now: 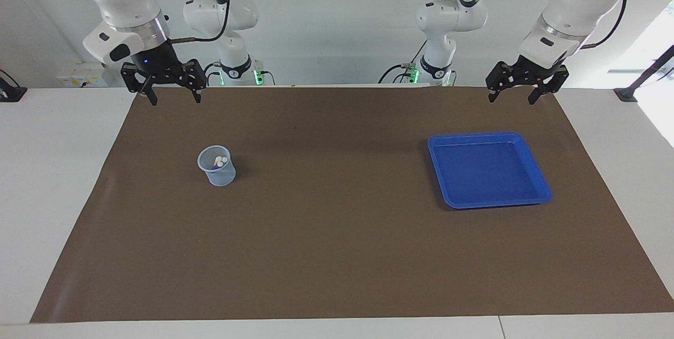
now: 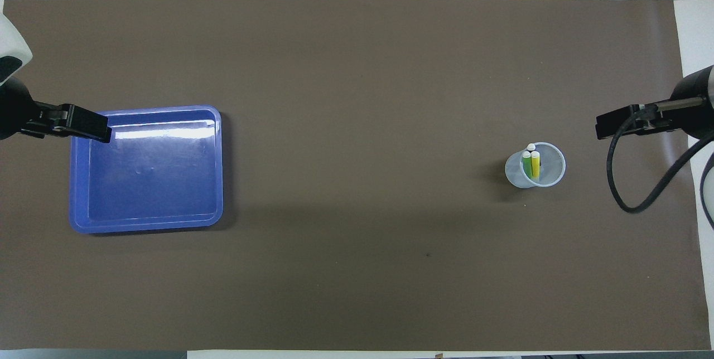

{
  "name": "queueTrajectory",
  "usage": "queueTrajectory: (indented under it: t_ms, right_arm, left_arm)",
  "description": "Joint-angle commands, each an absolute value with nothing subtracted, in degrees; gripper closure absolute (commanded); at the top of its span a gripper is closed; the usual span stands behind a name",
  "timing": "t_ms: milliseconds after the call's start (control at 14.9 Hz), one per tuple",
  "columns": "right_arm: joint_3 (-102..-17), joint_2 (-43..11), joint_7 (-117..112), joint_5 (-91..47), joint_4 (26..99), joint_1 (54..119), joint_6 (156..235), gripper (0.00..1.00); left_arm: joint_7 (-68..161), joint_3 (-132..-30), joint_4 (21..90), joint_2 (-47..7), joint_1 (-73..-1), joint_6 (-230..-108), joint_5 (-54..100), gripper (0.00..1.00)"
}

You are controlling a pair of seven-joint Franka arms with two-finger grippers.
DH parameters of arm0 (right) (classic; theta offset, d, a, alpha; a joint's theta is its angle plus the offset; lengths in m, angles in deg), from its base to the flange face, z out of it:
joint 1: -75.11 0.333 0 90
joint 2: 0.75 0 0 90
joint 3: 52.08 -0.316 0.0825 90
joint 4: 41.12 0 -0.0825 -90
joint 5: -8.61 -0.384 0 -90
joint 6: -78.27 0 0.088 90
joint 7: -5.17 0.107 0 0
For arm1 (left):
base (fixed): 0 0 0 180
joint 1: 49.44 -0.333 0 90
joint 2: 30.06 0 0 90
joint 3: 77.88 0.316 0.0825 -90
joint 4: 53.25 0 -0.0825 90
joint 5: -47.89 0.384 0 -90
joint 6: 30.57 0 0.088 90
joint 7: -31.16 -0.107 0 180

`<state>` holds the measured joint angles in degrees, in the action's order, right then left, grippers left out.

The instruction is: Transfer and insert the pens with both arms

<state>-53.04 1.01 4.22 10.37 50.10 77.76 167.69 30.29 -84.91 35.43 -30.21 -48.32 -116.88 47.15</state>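
Pens all sitting in the cup, tray empty: task looking done.

Facing view: left hand (image 1: 509, 94) and right hand (image 1: 173, 94) hanging wide open, holding nothing, over the mat's (image 1: 337, 255) robot-side edge; pale pen tips showing in the cup (image 1: 216, 166).
Overhead view: pens (image 2: 531, 163) standing upright in the cup toward the right arm's end; blue tray (image 2: 146, 225) lying bare; nothing seems left to move.

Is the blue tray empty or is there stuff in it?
Empty. The blue tray shows only its bare floor in both views; the pens stand in the clear cup.
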Motion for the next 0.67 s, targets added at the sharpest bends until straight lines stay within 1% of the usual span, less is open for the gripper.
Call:
queueTrajectory:
  t_ms: [0, 604]
  right_arm:
    - [-53.22, 0.65, 6.74, 9.32, 49.32, 77.58, 166.34, 0.0]
    - [-53.22, 0.74, 6.93, 7.73, 49.49, 77.58, 166.34, 0.0]
  left_arm:
    - [30.72, -83.85, 35.52, -30.41, -47.33, -117.5, 46.48, 0.0]
    - [30.28, -84.03, 35.96, -30.85, -48.03, -117.23, 46.48, 0.0]
